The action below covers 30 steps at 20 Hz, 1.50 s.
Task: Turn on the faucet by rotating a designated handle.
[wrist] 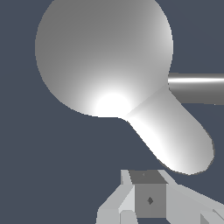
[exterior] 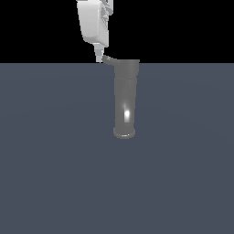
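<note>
The faucet (exterior: 125, 98) is a tall, glossy grey column with a flared round base and a slightly wider section at the top; a bright highlight sits low on its front. It stands upright on the floor (exterior: 55, 173), a little right of the middle of the exterior view. The handle (exterior: 109, 60) is a short, thin grey lever with a rounded tip, sticking out from the top section toward the exterior view's left and tilted slightly upward. From the wrist camera the faucet's top (wrist: 103, 57) reads as a large pale disc with a strong glare, and the handle (wrist: 175, 135) as a stubby rounded paddle leaving its edge; another grey cylindrical part (wrist: 197, 87) shows at the picture's border. The floor is flat, matte, dark slate blue, and bare around the faucet; behind it the background is plain black. The white gripper (exterior: 98, 58) hangs above, its fingertips just beside the handle's tip, and I cannot tell whether they touch. Whether its jaws are wide or narrow cannot be told.
</note>
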Tool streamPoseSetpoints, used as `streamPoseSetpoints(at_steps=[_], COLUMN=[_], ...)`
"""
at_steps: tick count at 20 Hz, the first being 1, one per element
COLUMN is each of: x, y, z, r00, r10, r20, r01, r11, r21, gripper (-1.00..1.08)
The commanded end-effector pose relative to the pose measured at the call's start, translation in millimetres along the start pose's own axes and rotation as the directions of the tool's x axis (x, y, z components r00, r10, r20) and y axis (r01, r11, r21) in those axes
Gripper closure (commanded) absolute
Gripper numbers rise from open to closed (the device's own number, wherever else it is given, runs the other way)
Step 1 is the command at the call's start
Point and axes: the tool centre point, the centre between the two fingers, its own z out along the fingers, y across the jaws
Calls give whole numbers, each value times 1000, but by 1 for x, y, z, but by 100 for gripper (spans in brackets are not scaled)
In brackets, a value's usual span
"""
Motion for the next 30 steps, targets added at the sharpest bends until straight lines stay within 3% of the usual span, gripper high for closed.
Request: streamPoseSetpoints(at_steps=[1,13,14,28,29,30], x=[13,29,12,92,92,55], y=[9,41,39,61,61,60], z=[0,-1,0,-1,-1,-1], r00=[1000,1000,1000,1000,1000,999], r10=[15,15,-11,14,14,-45], r20=[-5,-6,-2,-6,-6,-2], r01=[-15,-15,11,-14,-14,45], r11=[1000,1000,1000,1000,1000,999], r21=[-6,-9,-7,-9,-9,-10], gripper=[108,108,108,108,108,108])
